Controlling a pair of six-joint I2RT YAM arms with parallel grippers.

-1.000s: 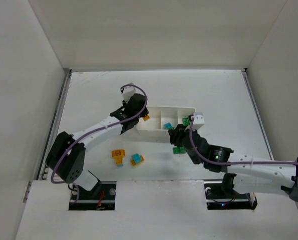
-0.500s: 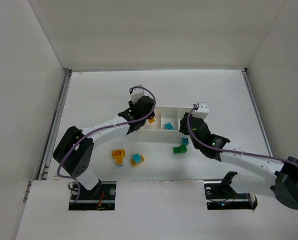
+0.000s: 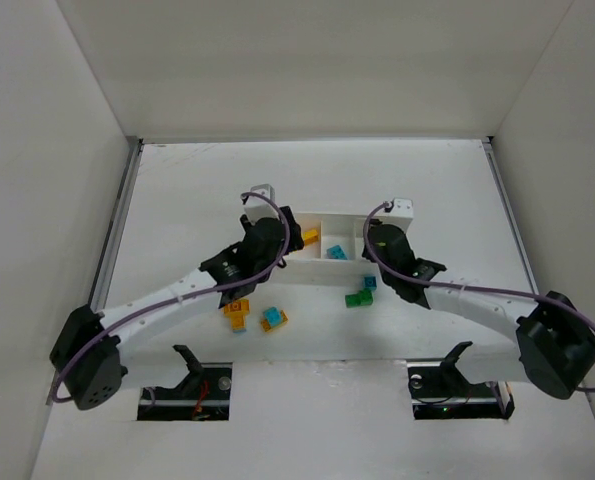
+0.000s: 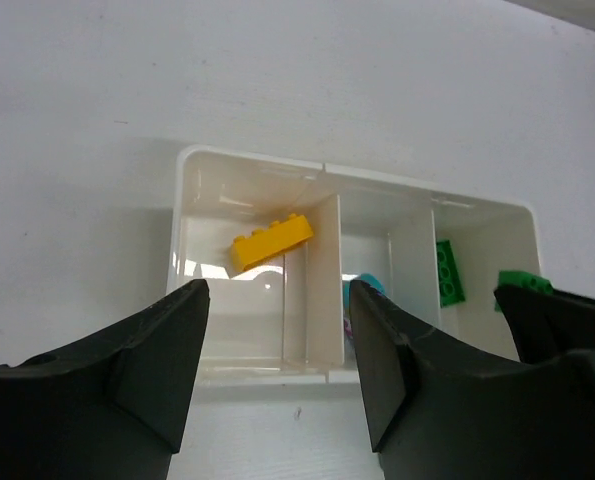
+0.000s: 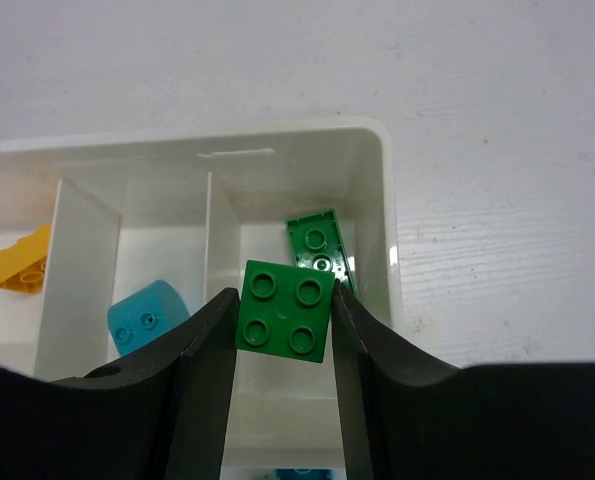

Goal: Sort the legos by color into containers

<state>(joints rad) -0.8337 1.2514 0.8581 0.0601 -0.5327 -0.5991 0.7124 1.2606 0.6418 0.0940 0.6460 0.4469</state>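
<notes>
The white tray (image 3: pixel 315 270) has three compartments. In the left wrist view a yellow lego (image 4: pixel 269 241) lies in the left one, a cyan lego (image 4: pixel 367 285) in the middle one and a green lego (image 4: pixel 449 272) in the right one. My left gripper (image 4: pixel 277 300) hangs open and empty above the tray's left end. My right gripper (image 5: pixel 285 295) is shut on a green four-stud lego (image 5: pixel 285 309), held above the right compartment over the green lego (image 5: pixel 320 247) lying there.
Loose legos lie on the table in front of the tray: an orange one (image 3: pixel 237 310), a cyan-and-orange pair (image 3: pixel 273 319), a green one (image 3: pixel 355 298) and a cyan one (image 3: pixel 369 284). White walls close in the table on three sides.
My left gripper opened and the yellow lego now lies in the left compartment. My right gripper carried the green lego from the tray's near side to above the right compartment.
</notes>
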